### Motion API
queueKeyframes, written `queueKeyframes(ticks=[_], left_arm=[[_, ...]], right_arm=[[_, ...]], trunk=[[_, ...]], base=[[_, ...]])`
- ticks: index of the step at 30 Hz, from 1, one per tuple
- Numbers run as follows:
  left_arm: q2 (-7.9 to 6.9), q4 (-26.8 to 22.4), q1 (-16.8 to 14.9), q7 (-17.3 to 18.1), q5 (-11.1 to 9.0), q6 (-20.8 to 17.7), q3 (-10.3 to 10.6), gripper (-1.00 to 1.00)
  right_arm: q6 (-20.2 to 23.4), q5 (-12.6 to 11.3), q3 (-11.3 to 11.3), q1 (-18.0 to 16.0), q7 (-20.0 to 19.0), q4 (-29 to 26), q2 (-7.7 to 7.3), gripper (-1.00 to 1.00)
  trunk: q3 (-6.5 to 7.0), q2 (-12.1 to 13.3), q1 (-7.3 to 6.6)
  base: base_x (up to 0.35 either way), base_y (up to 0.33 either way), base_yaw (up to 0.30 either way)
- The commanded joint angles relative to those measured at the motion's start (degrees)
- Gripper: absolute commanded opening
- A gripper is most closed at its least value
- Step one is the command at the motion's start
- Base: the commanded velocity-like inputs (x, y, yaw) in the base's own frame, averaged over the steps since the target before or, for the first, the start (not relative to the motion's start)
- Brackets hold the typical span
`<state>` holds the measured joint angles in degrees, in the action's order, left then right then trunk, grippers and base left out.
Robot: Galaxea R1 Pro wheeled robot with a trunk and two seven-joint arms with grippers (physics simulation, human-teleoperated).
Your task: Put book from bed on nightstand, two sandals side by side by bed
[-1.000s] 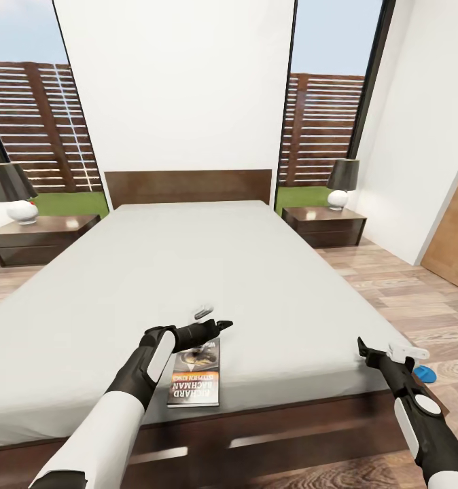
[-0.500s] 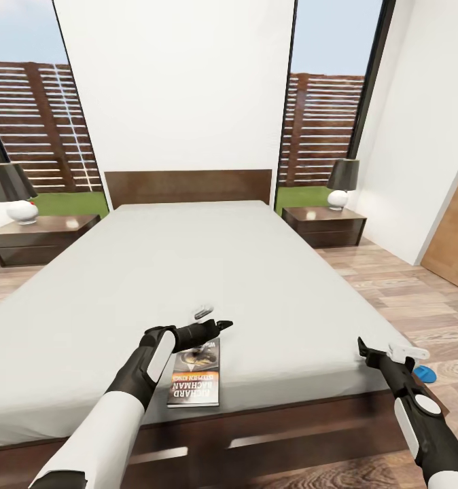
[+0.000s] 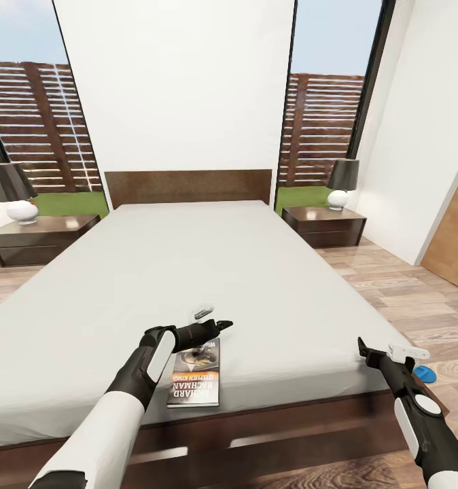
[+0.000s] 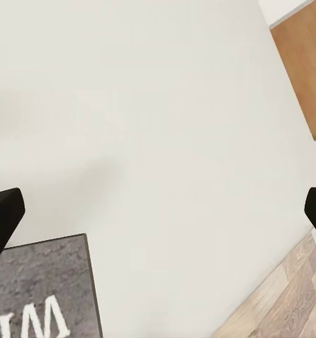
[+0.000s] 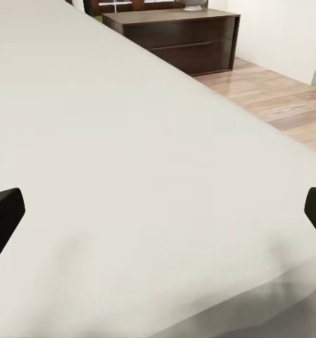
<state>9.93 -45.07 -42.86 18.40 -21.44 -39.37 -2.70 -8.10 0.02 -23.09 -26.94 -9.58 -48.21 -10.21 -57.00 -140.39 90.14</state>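
The book (image 3: 196, 379), a thin paperback with a dark cover and an orange band, lies flat on the pale grey mattress of the bed (image 3: 188, 272) near its foot edge. My left gripper (image 3: 215, 316) hovers open just above the book's far end; in the left wrist view its fingertips (image 4: 3, 220) stand wide apart over the mattress, with the book's corner (image 4: 39, 296) at one side. My right gripper (image 3: 392, 348) is open and empty by the bed's right foot corner. One blue sandal (image 3: 425, 373) peeks out on the floor behind it, mostly hidden by that arm.
Two dark brown nightstands flank the headboard, the left nightstand (image 3: 42, 238) and the right nightstand (image 3: 324, 226) (image 5: 179, 34), each carrying a lamp. A brown door (image 3: 453, 244) stands at the right wall. Wood-plank floor (image 3: 399, 292) runs along the bed's right side.
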Motion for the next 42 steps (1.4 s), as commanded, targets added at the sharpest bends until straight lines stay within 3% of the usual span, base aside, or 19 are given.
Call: queueKeyframes(ticks=[1, 25, 42], left_arm=[[0.07, 0.0, 0.0, 0.1, -0.1, -0.4, -0.3, 1.00], [0.07, -0.1, 0.0, 0.1, -0.1, -0.6, -0.3, 1.00], [0.07, -0.1, 0.0, 0.1, -0.1, -0.6, -0.3, 1.00]], right_arm=[[-0.2, 0.0, -0.2, 0.0, -0.4, 0.0, 0.02, 1.00], [-0.2, 0.1, -0.2, 0.0, -0.4, 0.0, 0.02, 1.00], [-0.2, 0.0, -0.2, 0.0, -0.4, 0.0, 0.02, 1.00]], trunk=[[-0.05, 0.0, -0.01], [-0.05, 0.0, -0.01], [3.00, 6.8, -3.75]], base=[[0.000, 0.000, 0.000], [0.000, 0.000, 0.000], [0.000, 0.000, 0.000]])
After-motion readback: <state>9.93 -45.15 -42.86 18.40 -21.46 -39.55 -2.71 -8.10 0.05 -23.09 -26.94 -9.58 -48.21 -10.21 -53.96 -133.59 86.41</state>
